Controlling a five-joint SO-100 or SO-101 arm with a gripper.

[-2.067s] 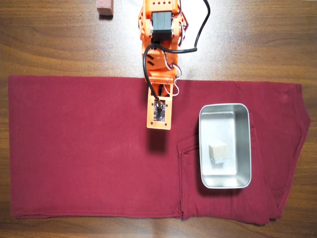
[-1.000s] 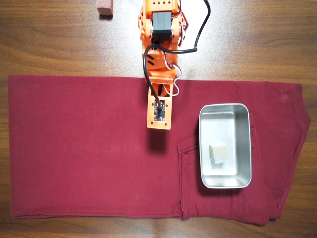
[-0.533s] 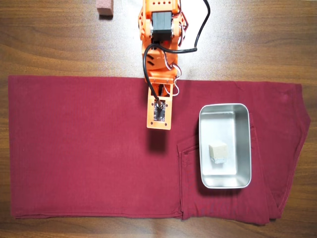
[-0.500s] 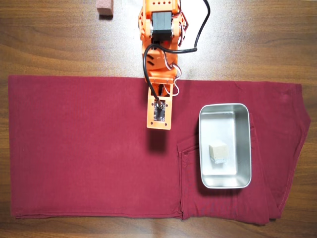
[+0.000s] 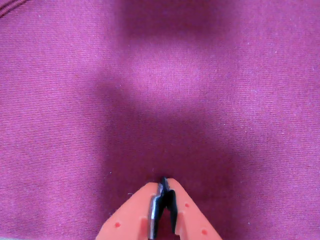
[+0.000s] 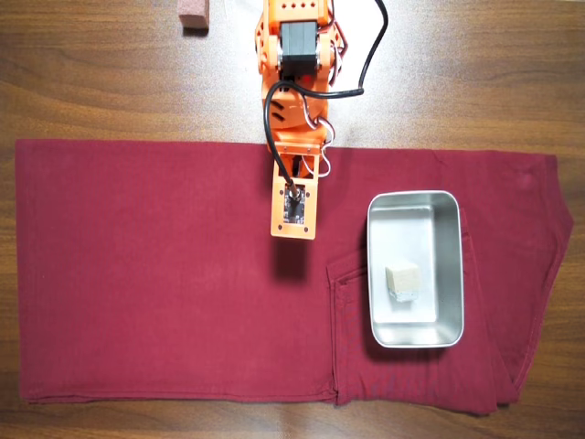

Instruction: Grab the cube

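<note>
Orange hand (image 5: 162, 182) closed and empty above one red cloth (image 6: 164, 274); one cube (image 6: 402, 278) sits in one metal tray (image 6: 452, 265).

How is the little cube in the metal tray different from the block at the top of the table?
The cube is pale beige; the block is reddish brown. The cube sits inside the metal tray on the red cloth; the block lies on the bare wooden table, cut off by the picture's top edge in the overhead view. Both are small, boxy, and untouched by the gripper.
</note>
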